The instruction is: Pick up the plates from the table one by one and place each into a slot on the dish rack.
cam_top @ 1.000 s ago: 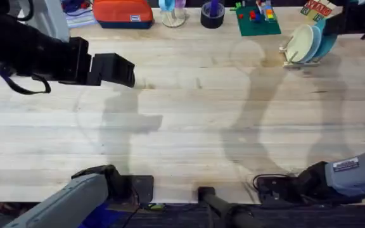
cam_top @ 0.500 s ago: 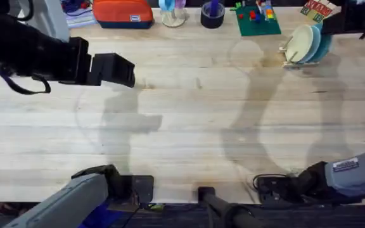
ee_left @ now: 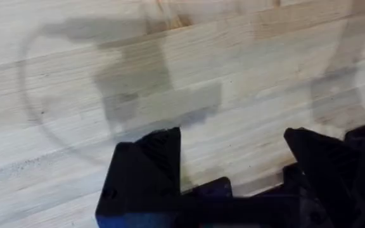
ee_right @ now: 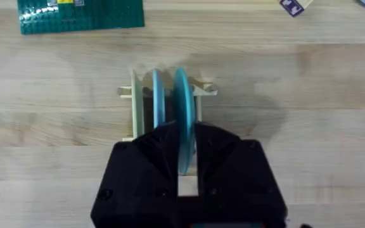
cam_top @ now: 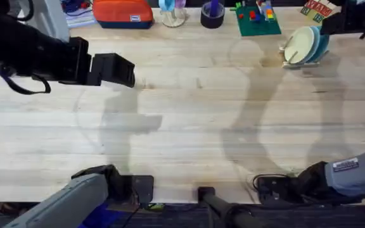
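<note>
Fingers [ee_right: 160, 152] of the right gripper [ee_right: 184, 158] are letting go of a teal-blue plate [ee_right: 182, 114] standing on edge in the dish rack [ee_right: 132, 107], beside a second blue plate [ee_right: 158, 101] and a pale one [ee_right: 136, 104]. The rack [cam_top: 290, 58] sits at the table's [cam_top: 189, 120] far right, near a green baseplate [cam_top: 257, 22]. The left gripper [ee_left: 233, 158] hangs spread over bare wood, well apart from the rack.

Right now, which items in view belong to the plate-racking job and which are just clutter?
Job:
- dish rack at the table's far right
- plates upright in its slots
- right tool letting go of the nearest plate

Clutter:
- green brick baseplate
- orange case
- roll of tape
</note>
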Robot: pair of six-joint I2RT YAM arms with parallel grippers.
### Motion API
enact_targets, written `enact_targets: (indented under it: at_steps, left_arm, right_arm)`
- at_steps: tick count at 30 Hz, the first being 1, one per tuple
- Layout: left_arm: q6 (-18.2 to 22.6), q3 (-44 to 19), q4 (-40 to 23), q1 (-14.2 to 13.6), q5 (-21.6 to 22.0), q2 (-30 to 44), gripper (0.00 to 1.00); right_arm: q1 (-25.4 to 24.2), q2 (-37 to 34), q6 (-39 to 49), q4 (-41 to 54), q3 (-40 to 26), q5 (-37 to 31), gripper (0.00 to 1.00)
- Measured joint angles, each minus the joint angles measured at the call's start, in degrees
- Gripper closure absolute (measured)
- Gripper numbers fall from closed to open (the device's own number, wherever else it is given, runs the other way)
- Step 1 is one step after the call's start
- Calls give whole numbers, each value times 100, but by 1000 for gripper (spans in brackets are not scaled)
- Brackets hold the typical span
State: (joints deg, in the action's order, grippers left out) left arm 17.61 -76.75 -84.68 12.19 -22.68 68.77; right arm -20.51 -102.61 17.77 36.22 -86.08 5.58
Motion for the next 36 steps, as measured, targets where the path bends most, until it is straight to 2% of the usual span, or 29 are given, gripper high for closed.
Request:
enact_targets:
  at_steps: [7, 17, 25, 28, 36]
  left_arm:
    - [-1, 0, 0, 0, 0, 0, 7]
    - [-2, 0, 0, 0, 0, 0, 8]
    - [-1, 0, 0, 0, 0, 0, 7]
    - [0, 0, 0, 0, 0, 0, 6]
    - [0, 0, 0, 0, 0, 0, 6]
  right_arm:
    - [0, 273, -1, 149, 2, 0, 798]
    - [0, 1291, -109, 1326, 2, 2, 361]
    - [11, 1776, -357, 1924, 2, 7, 166]
    - [11, 2011, -453, 2044, 2, 15, 134]
    - [11, 2647, -539, 2630, 2, 18, 127]
